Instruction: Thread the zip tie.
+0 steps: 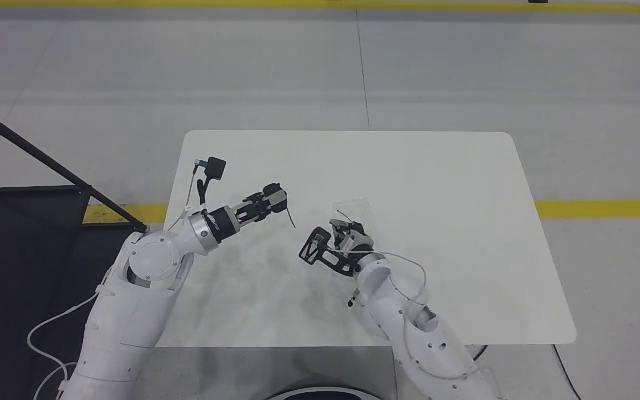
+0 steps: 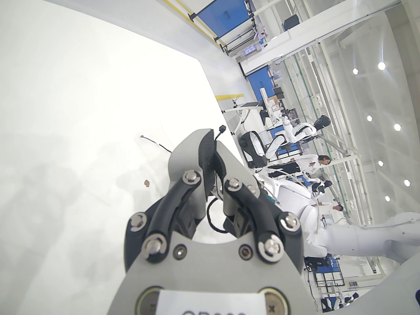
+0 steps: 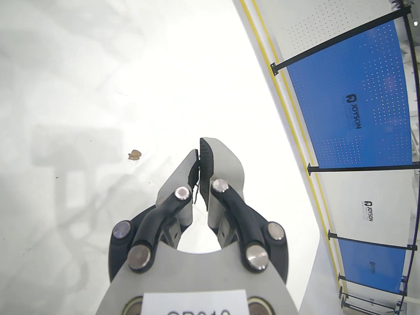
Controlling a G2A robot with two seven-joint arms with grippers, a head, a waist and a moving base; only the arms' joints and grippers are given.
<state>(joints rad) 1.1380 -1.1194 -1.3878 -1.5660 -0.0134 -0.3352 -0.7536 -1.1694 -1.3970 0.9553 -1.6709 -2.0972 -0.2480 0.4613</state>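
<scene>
- We work over a white table, with a marked hall floor beyond it.
- The left gripper is held above the table, its pads pressed together on the zip tie. The tie's head pokes out just past the fingertips, and the strap curls into a loop behind the pads, toward the wrist.
- The right gripper sits near the left one. Its pads are closed tight. A thin dark sliver shows between them, and we cannot tell what it is.
- A loose dark strand lies on the table just beyond the left fingertips, with a brown speck beside the right ones.
- We judge the threading not yet done. Next, the tail must be pinched near its tip and lined up squarely with the head's slot.
</scene>
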